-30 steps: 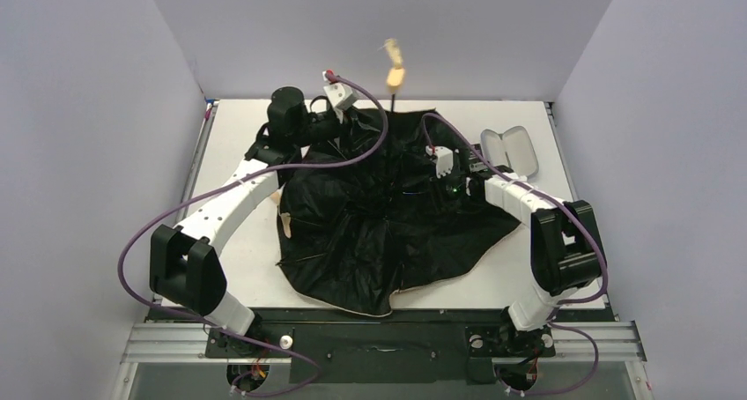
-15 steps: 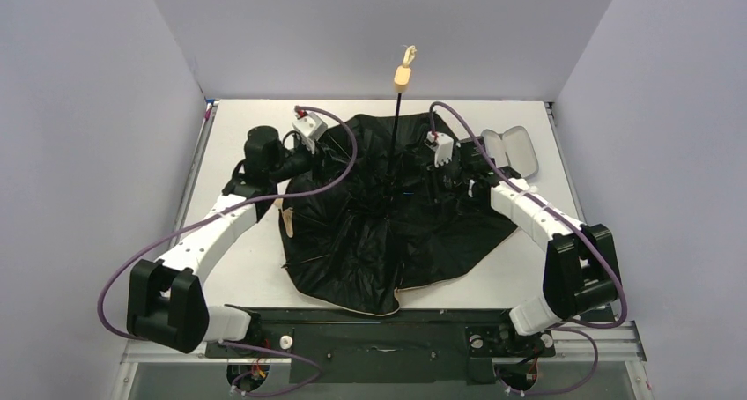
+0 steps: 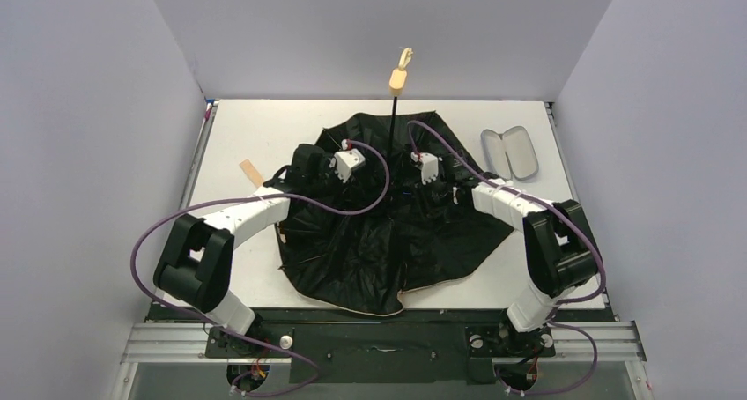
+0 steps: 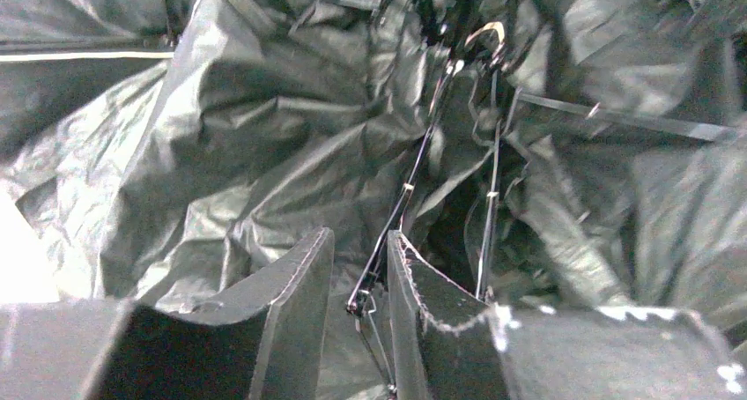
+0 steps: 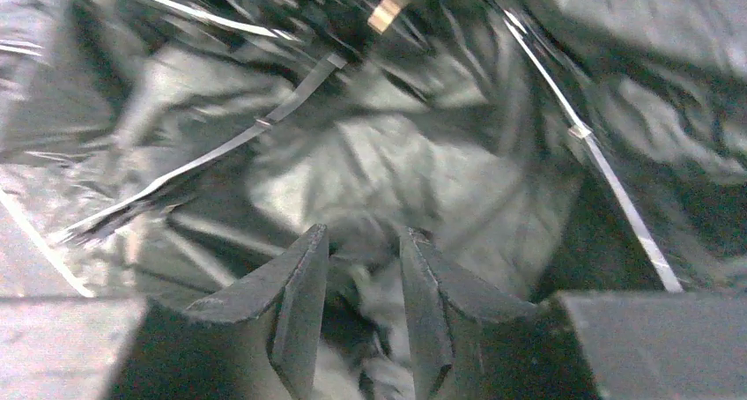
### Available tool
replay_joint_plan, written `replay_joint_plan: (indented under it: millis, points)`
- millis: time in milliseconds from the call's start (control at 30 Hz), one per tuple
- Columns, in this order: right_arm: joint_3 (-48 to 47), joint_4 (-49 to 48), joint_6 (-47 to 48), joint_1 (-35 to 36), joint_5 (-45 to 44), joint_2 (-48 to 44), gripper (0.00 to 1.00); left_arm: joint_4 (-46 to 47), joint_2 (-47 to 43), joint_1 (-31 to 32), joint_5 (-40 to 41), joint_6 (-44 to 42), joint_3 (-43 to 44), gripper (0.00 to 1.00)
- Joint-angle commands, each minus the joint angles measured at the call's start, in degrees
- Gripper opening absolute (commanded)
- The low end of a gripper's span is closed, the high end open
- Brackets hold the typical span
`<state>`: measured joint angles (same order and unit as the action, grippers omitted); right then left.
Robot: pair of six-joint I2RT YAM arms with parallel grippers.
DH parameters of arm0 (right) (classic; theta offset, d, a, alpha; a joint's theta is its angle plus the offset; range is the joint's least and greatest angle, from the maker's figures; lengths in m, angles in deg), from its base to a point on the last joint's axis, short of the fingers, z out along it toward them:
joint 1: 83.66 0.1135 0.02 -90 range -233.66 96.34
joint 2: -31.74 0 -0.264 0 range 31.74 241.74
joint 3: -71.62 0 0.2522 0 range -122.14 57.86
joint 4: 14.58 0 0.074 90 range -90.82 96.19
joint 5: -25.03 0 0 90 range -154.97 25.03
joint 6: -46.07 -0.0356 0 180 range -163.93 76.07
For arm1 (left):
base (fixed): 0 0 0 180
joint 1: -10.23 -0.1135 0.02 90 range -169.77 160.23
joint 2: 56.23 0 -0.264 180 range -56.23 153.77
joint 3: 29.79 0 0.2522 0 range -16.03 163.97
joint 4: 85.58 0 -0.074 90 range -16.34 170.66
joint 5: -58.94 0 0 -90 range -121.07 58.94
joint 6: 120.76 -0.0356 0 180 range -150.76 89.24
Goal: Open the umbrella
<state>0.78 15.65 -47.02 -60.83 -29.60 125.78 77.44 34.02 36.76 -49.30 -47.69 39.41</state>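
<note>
Here we see the black-lined, tan-edged folding umbrella (image 3: 388, 241) spread lining-up on the white table (image 3: 247, 136), its thin black shaft (image 3: 393, 127) rising to a tan knob handle (image 3: 397, 81). The left gripper (image 4: 359, 237) stands narrowly parted around a thin metal rib (image 4: 414, 175). Whether the right gripper (image 5: 363, 234) pinches fabric we cannot tell.

what the umbrella (image 3: 370, 241) hides, and what will not resolve
from above, both sets of jaws are lost against the black lining, and the canopy covers the middle of the surface (image 3: 247, 127). the right gripper (image 5: 363, 285) view is smeared, so whether fabric is pinched in its gap cannot be told. the left gripper (image 4: 352, 277) is cut off by the bottom edge. a small tan strip (image 3: 249, 169) left of the canopy is too small to identify, as is the loop above the handle (image 3: 397, 80).
</note>
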Motion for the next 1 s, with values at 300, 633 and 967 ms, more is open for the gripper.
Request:
replay_joint_plan:
  millis: [300,633,967]
  points:
    - [1.2,14.48,16.89,-4.89,-10.13,2.83,0.32,-13.42,6.27,-5.88,10.31,-13.45,-0.1,0.31]
    - [-2.89,16.27,18.56,-5.33,-1.42,-7.33,0.4,-12.97,-1.41,-15.69,-12.9,-9.96,3.06,0.55]
    - [-12.56,-6.74,-2.23,-2.43,0.88,-14.25,0.68,22.65,-13.82,-16.32,-23.65,14.79,-6.3,0.97]
